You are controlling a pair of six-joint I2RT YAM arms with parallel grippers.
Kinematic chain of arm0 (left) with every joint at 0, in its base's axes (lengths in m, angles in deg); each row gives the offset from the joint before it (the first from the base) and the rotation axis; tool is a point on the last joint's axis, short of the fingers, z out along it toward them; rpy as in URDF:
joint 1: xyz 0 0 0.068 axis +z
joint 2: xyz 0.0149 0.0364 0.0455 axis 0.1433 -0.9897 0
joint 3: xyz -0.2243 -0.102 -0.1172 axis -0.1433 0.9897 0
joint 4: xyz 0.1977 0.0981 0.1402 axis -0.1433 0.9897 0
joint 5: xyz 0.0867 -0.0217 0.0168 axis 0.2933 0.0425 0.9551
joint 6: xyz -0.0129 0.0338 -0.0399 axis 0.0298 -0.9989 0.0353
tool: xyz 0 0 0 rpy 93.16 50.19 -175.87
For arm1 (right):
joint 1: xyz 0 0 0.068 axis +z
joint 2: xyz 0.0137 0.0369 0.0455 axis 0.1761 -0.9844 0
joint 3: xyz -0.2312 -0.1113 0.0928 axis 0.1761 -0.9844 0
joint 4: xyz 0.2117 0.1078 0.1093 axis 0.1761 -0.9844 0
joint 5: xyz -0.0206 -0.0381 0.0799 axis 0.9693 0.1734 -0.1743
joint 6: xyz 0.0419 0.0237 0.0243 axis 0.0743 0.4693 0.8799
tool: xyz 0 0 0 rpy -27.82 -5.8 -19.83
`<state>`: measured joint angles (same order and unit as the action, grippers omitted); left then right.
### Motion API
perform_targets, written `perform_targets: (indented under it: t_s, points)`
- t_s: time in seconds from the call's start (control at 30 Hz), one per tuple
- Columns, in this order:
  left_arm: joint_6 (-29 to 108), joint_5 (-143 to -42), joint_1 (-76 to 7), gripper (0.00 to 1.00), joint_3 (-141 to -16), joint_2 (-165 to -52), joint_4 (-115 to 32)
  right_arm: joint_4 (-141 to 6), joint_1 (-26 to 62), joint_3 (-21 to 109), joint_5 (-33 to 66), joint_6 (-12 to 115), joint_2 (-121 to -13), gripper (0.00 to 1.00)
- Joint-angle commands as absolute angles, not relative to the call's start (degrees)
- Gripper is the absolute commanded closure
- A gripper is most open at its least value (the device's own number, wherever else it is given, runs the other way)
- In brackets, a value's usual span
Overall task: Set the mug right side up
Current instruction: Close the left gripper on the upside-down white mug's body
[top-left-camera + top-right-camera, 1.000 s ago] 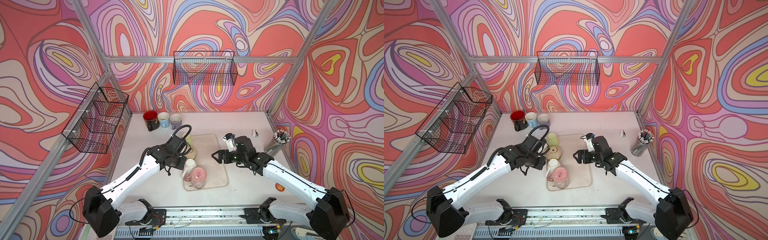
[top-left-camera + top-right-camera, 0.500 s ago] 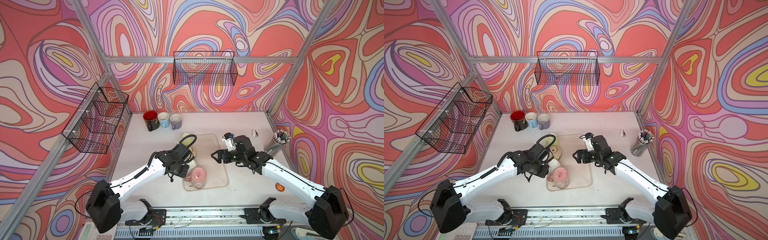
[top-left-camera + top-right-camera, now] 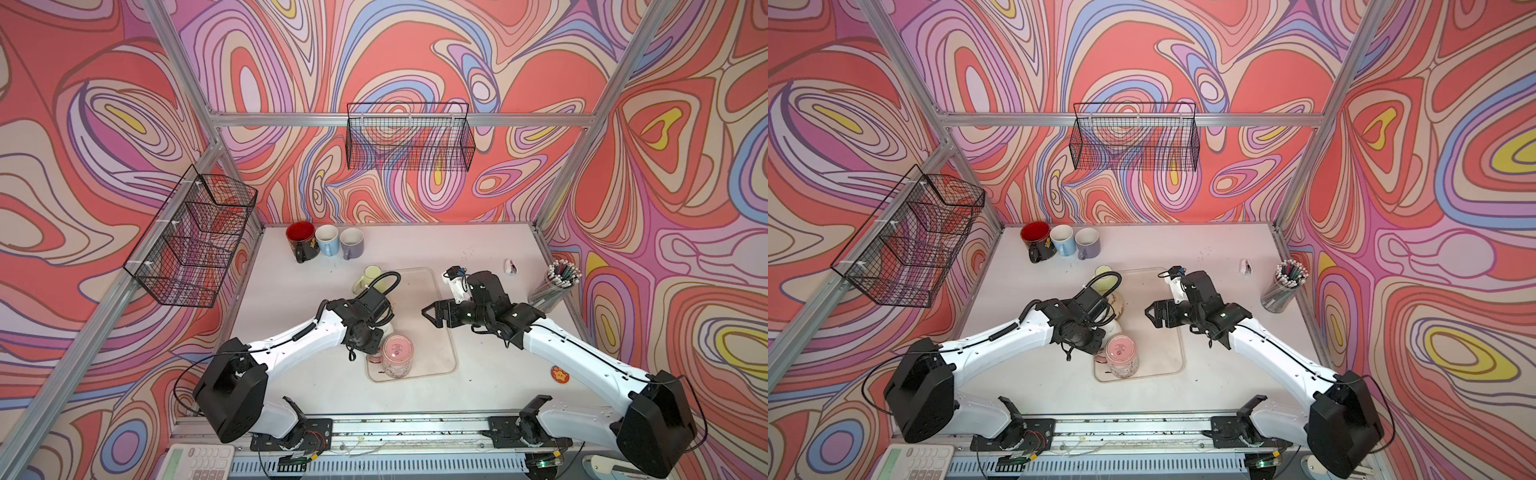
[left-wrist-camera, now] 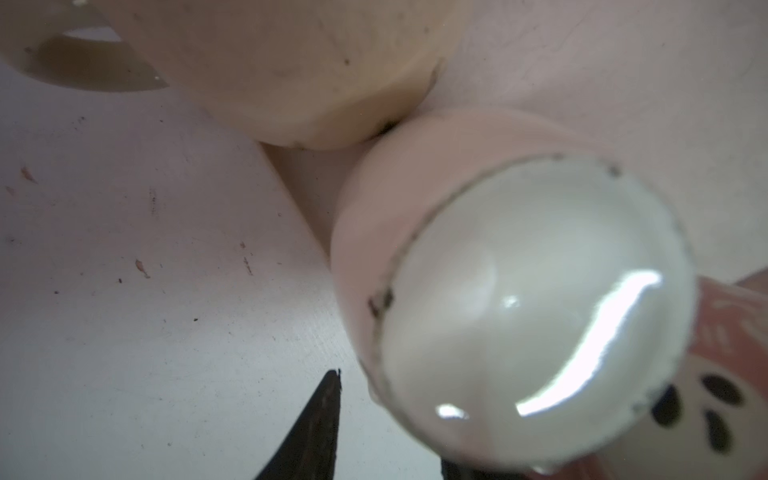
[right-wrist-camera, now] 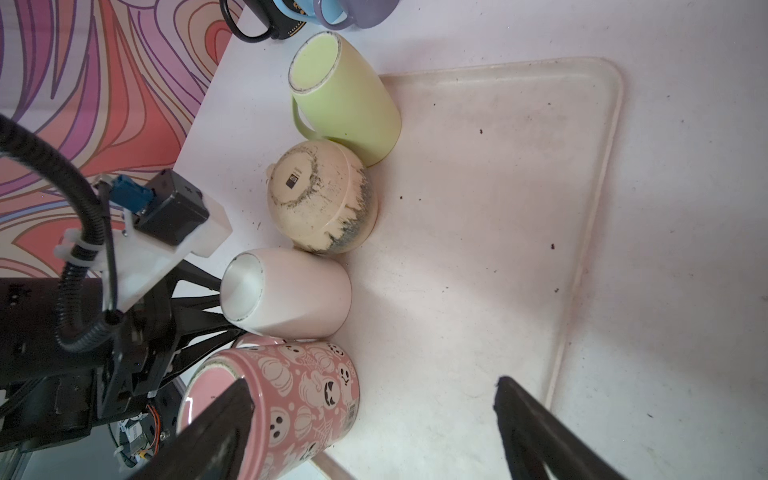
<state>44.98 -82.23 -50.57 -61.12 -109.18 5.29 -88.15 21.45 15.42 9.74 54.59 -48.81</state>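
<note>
In both top views the left arm (image 3: 299, 340) covers most of the pale pink mug (image 3: 389, 328), whose base fills the left wrist view out of focus beside the ghost-patterned mug (image 4: 706, 395), cut by the edge, while the right wrist view crops the purple mug (image 5: 361, 14).

white arms (image 3: 291, 345) — black joints (image 3: 232, 397), cables (image 5: 67, 299)

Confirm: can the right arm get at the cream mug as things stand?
Probably yes: the right gripper, jaws open, faces the cream mug across open tray. The green mug and pale pink mug crowd its sides.
</note>
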Motion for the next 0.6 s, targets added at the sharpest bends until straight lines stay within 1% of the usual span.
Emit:
perform_targets:
  t_s: [0.0,0.33,0.57]
  points:
    - [45.1,-79.2,-50.6,0.6,-62.9,-110.5,4.9,-87.2,21.6,15.4,8.9,53.1,-50.0,0.06]
    - [44.2,-79.4,-50.6,0.62,-65.6,-115.0,4.7,-86.8,21.5,15.4,8.6,52.0,-51.5,0.08]
    - [43.6,-79.9,-50.6,0.67,-67.2,-116.7,4.7,-86.5,21.5,15.2,9.4,51.6,-51.5,0.09]
